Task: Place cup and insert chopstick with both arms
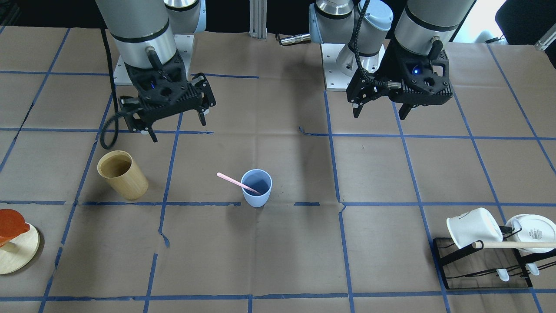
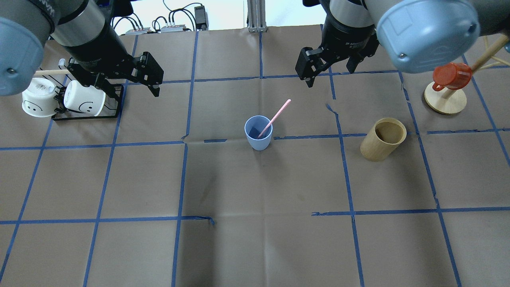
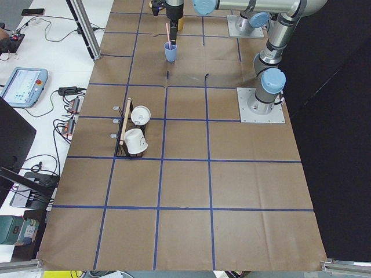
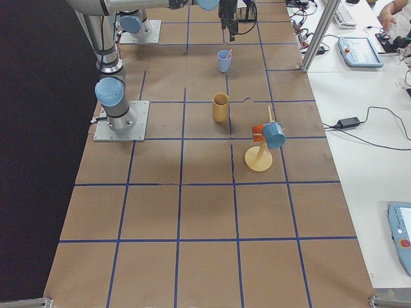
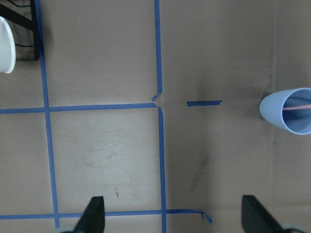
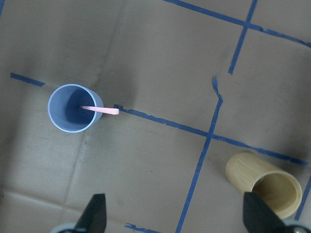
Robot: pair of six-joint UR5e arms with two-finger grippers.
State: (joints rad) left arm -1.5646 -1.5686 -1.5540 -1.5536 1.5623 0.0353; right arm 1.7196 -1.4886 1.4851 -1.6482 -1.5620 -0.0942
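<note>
Pink chopstick (image 1: 232, 181) stands in our cup (image 1: 256, 192), leaning toward the right gripper (image 1: 177, 124) — nearer than the left gripper (image 1: 380, 108) (both spread wide, holding nothing).

Small light blue cup (image 2: 257, 142), smooth, tapered, handleless; upright near the middle of the tabletop (image 2: 255, 239), right at a blue tape line (image 2: 306, 136). Thin, straight pale pink chopstick (image 2: 279, 113) inside it, lower end down in the cup, leaning on the rim, upper half slanting out toward the robot's right side.
</note>
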